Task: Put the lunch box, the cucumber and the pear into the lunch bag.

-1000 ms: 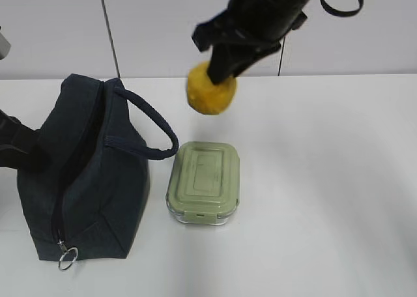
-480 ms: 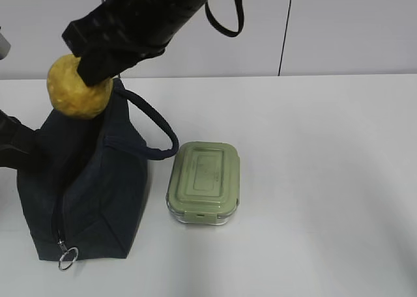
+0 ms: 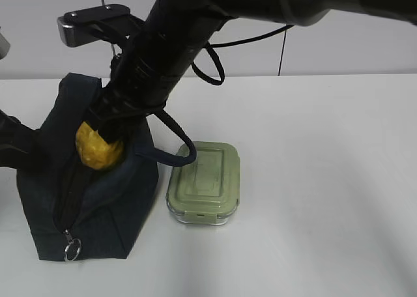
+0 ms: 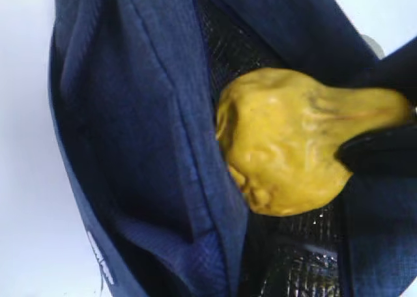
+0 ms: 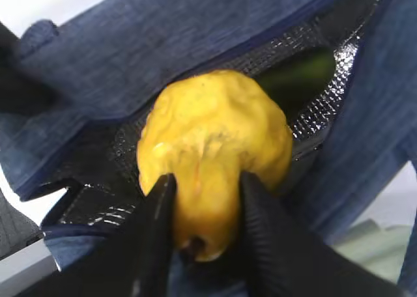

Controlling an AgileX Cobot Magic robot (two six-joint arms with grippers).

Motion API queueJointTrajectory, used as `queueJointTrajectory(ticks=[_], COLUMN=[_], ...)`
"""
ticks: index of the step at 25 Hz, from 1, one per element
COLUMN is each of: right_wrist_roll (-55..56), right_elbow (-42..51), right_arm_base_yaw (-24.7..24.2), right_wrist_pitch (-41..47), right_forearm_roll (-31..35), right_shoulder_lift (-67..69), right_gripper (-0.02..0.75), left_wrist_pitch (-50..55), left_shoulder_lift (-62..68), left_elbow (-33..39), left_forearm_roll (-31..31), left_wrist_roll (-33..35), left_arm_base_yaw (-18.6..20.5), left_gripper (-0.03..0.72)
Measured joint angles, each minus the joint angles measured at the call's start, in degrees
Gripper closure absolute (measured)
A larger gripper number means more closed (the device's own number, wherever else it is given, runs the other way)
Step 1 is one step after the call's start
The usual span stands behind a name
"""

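Observation:
My right gripper [image 3: 109,122] reaches across from the right and is shut on the pear [image 3: 98,148], a lumpy yellow fruit, held in the open mouth of the navy lunch bag [image 3: 98,209]. In the right wrist view both black fingers clamp the pear [image 5: 215,131] near its stem hole, and the dark green cucumber [image 5: 303,75] lies inside the bag behind it. The pear [image 4: 283,141] also fills the left wrist view, above the bag's silver lining. My left gripper [image 3: 19,147] holds the bag's left rim. The sage-lidded lunch box [image 3: 203,180] stands on the table right of the bag.
The bag's loop handle [image 3: 179,150] hangs over toward the lunch box. The metal zipper ring [image 3: 71,249] hangs at the bag's front corner. A white table [image 3: 326,180] stretches to the right, with a white wall behind.
My right gripper carried the pear from above the table's middle leftward over the bag, then down into the bag's opening. The lunch box and left arm stayed still.

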Motion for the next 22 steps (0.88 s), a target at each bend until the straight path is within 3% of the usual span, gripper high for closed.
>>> queueJointTrajectory(ticks=[2, 7, 11, 16, 22], right_wrist_roll=[0.0, 0.7, 3.9, 15.3, 21.0], right_elbow=[-0.1, -3.8, -7.5, -8.3, -6.7], right_arm_base_yaw=[0.0, 0.0, 0.0, -1.5, -11.2], right_wrist_pitch=[0.2, 0.6, 2.6, 7.5, 14.1], right_forearm_roll=[-0.1, -0.1, -1.7, -11.1, -10.9], right_shoulder_lift=[0.2, 0.4, -0.2, -2.2, -2.2], right_gripper=[0.479, 0.216, 0.200, 0.214, 0.219], left_wrist_pitch=[0.0, 0.0, -0.1, -0.1, -0.1], left_shoulder_lift=[0.0, 0.0, 0.0, 0.0, 0.0], left_elbow=[0.0, 0.0, 0.0, 0.0, 0.0], left_forearm_roll=[0.0, 0.0, 0.5, 3.3, 4.2], left_wrist_roll=[0.0, 0.0, 1.4, 3.0, 3.1], left_arm_base_yaw=[0.0, 0.0, 0.0, 0.0, 0.0], left_gripper=[0.687, 0.687, 0.687, 0.687, 0.687])
